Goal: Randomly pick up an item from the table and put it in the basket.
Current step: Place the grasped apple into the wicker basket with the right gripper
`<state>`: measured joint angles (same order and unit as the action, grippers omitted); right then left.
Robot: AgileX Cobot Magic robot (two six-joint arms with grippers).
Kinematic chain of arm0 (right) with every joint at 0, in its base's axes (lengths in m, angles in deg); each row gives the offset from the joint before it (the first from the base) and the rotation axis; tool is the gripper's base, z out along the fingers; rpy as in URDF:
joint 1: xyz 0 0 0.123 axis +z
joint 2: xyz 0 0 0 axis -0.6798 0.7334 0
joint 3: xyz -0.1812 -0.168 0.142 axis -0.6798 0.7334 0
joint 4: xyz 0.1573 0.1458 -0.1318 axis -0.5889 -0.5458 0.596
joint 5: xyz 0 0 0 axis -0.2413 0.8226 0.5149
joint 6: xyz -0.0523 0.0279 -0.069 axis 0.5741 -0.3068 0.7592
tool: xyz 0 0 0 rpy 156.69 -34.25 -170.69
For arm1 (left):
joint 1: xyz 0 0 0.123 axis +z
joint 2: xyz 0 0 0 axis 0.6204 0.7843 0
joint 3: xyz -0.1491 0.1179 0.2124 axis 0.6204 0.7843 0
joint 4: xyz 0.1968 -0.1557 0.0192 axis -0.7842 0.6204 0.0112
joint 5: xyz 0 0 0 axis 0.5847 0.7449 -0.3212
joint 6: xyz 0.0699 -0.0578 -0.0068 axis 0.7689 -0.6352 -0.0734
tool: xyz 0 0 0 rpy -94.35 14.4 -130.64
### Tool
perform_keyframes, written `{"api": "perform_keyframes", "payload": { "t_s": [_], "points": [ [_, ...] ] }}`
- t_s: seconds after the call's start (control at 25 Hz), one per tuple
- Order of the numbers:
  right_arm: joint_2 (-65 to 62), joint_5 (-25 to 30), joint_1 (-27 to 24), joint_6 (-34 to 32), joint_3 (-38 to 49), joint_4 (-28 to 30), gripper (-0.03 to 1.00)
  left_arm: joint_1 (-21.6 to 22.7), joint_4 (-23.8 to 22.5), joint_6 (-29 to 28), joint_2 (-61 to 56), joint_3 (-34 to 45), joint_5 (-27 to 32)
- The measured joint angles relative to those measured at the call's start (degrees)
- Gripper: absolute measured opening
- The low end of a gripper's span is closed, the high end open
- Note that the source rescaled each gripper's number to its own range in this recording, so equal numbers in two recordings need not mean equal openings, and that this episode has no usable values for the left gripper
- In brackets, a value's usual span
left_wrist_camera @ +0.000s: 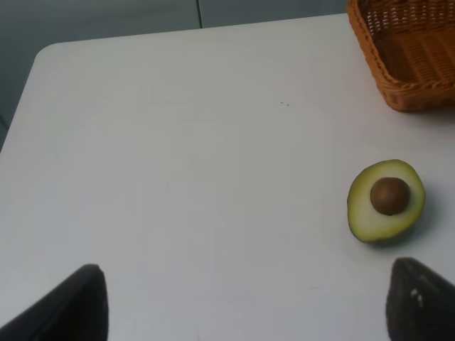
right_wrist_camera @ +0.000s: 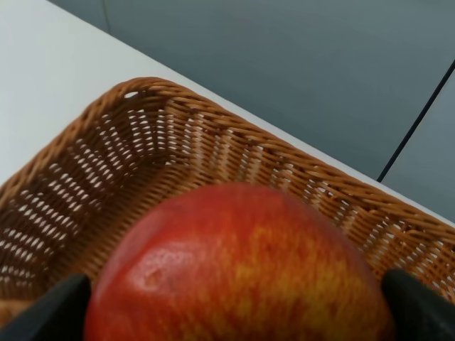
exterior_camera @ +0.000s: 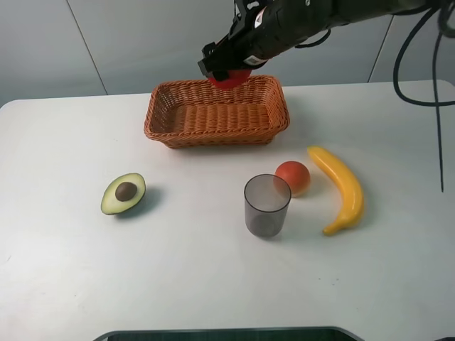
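My right gripper [exterior_camera: 229,73] is shut on the red apple [exterior_camera: 231,78] and holds it above the far rim of the orange-brown wicker basket [exterior_camera: 163,117]. In the right wrist view the apple [right_wrist_camera: 242,270] fills the lower frame between the dark fingertips [right_wrist_camera: 50,312], with the basket's inner wall [right_wrist_camera: 163,149] behind it. The basket's corner also shows in the left wrist view [left_wrist_camera: 405,50]. My left gripper [left_wrist_camera: 245,302] is open and empty over the white table [left_wrist_camera: 178,163]; it is not visible in the exterior view.
A halved avocado [exterior_camera: 123,193] lies left of centre, also in the left wrist view [left_wrist_camera: 386,200]. A grey translucent cup [exterior_camera: 267,206] stands in the middle, a small orange-red fruit [exterior_camera: 293,177] behind it, and a yellow banana [exterior_camera: 341,188] to the right.
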<state>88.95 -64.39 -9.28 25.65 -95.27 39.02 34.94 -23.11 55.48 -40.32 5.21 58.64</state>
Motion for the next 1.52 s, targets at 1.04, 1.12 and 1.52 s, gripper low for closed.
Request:
{"api": "perform_keyframes", "payload": {
  "t_s": [1.04,1.12,1.52],
  "points": [
    [5.72,-0.88,-0.35,-0.23,0.00,0.11,0.98,0.00,0.00,0.00,0.00,0.00,0.00],
    [5.21,-0.76,-0.35,-0.23,0.00,0.11,0.99,0.00,0.00,0.00,0.00,0.00,0.00],
    [-2.76,13.76,-0.43,-0.94,0.13,-1.50,0.99,0.00,0.00,0.00,0.00,0.00,0.00]
  ]
}}
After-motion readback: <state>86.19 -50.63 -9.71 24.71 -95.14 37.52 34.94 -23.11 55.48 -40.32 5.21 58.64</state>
